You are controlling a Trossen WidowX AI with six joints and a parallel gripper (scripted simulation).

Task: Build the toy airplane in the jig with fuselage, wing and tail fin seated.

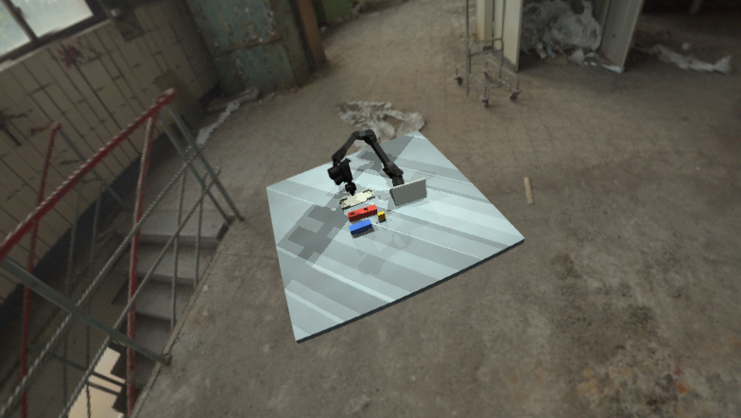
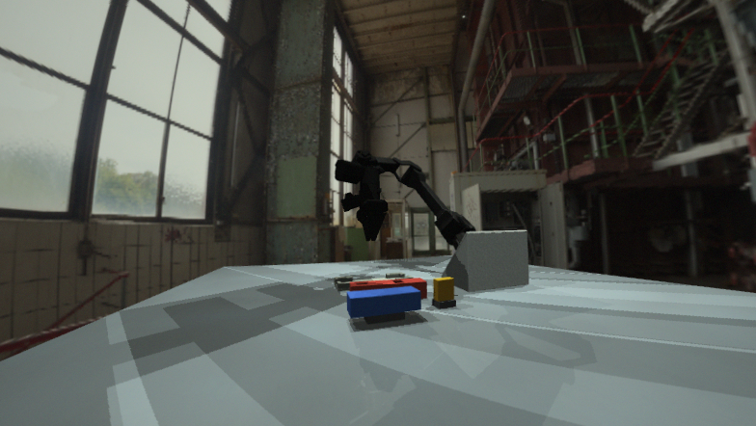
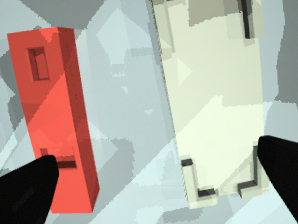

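Fuselage point(image 3: 59, 116), a long red block with two dark sockets cut in its top face, lies flat on the desk point(image 1: 415, 244), just beside the cream cradle point(image 3: 212, 90) but apart from it, a strip of desk showing between them. In the top view the parts form a short row: the cradle point(image 1: 356, 199) nearest the arm, then the fuselage point(image 1: 362, 212), then the blue wing point(image 1: 360, 226), with the small yellow tail fin point(image 1: 381, 216) off to one side of the fuselage. In the exterior view the wing point(image 2: 384, 301) rests on a dark stub beneath it, and the tail fin point(image 2: 444, 289) stands upright on a dark foot near a grey wedge-shaped block point(image 2: 492, 259). The arm's lower end meets that block. The claw point(image 2: 370, 225) hangs above the cradle end of the row, pointing down, well above the parts. Its fingers are spread nearly to their widest and grip nothing; in the wrist view they frame the fuselage and the cradle from either side
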